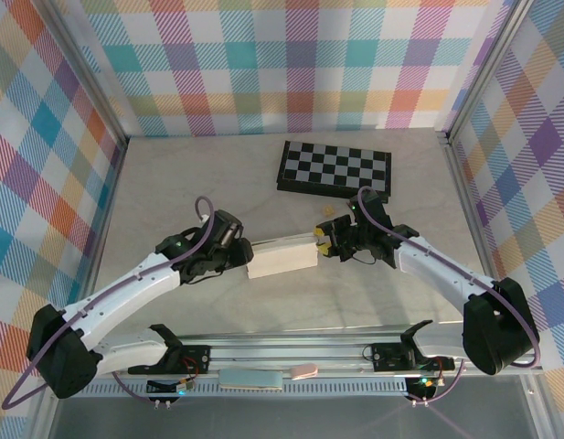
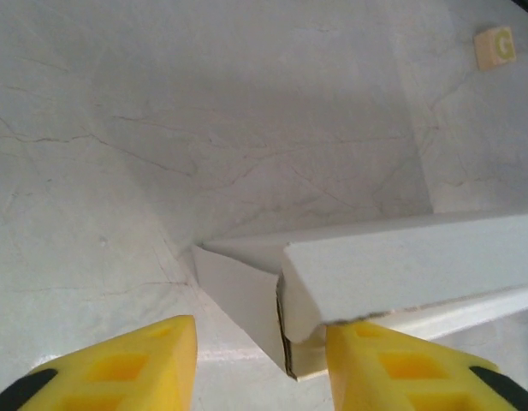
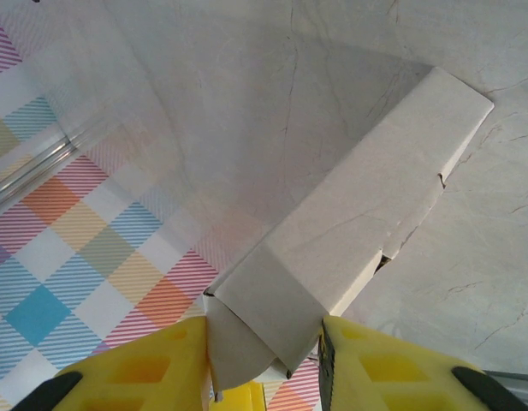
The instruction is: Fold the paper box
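Observation:
The paper box (image 1: 282,257) is a long pale box held up over the table's middle between my two grippers. My right gripper (image 3: 264,366) is shut on its right end, both yellow fingers (image 3: 144,370) pressing a folded end flap; the box (image 3: 366,214) stretches away from it. At the box's left end (image 2: 400,274) my left gripper (image 2: 259,364) stands open. Its right finger (image 2: 409,370) sits under the lid edge and its left finger is well apart from the side wall. In the top view the left gripper (image 1: 239,249) and the right gripper (image 1: 324,242) flank the box.
A black-and-white chessboard (image 1: 335,170) lies at the back right. A small tan tile marked G (image 2: 495,44) (image 1: 325,211) rests just behind the right gripper. Plaid walls enclose three sides. A pale blue piece (image 1: 251,380) and a pink one (image 1: 304,370) lie on the front rail.

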